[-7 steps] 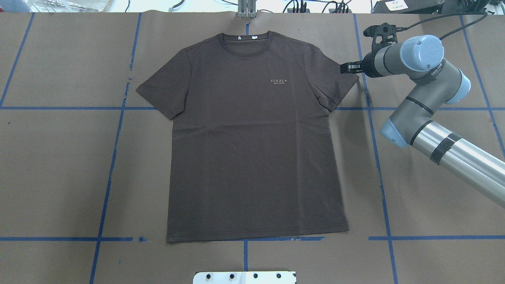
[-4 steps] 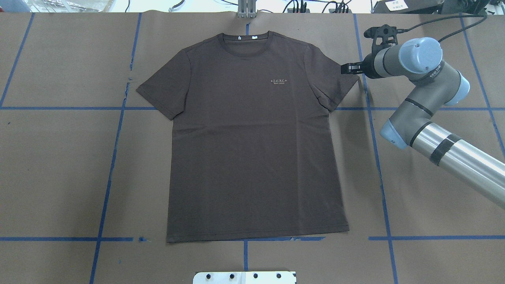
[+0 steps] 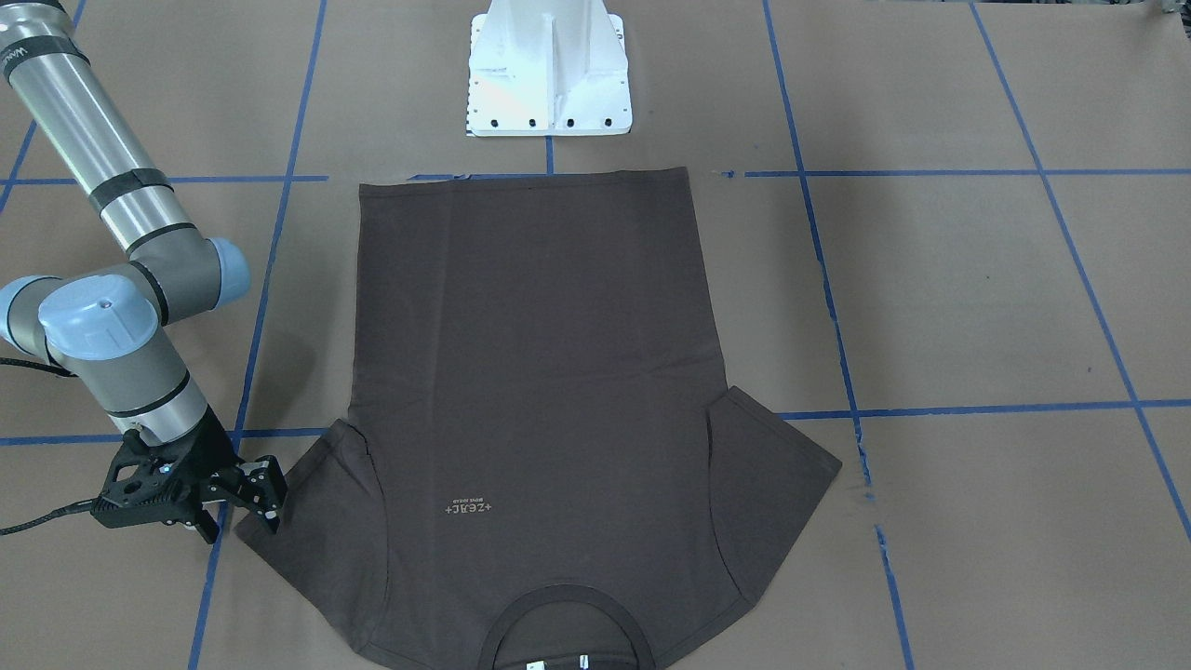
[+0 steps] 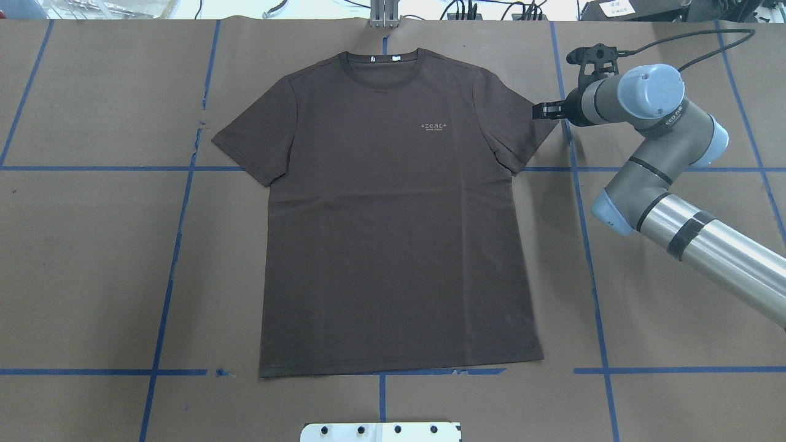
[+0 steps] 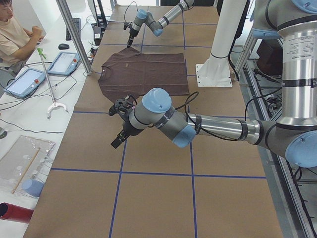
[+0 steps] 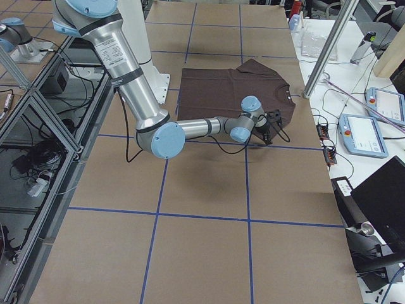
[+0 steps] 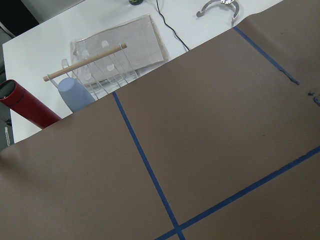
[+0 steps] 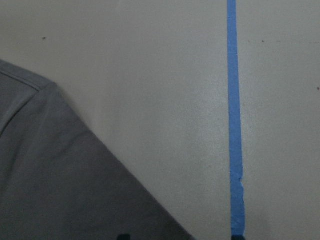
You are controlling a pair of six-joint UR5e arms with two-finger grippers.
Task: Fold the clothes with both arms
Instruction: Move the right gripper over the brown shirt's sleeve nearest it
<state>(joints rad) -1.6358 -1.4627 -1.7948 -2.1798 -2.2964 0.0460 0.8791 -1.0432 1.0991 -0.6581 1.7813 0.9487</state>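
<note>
The dark brown-grey T-shirt lies flat and face up on the brown paper, collar at the far edge and both sleeves spread. My right gripper is at the tip of the shirt's right-hand sleeve; in the front-facing view the gripper stands open over that sleeve's edge. The right wrist view shows the sleeve corner just below the camera. My left gripper hangs above bare paper well away from the shirt; I cannot tell whether it is open or shut.
Blue tape lines grid the paper. The white pedestal base stands at the shirt's hem side. Beyond the table's left end are a red cylinder, a blue cup and a seated person with tablets.
My right gripper has shifted slightly along the sleeve tip toward the robot's side, and the right wrist has turned a little. The shirt has not moved.
</note>
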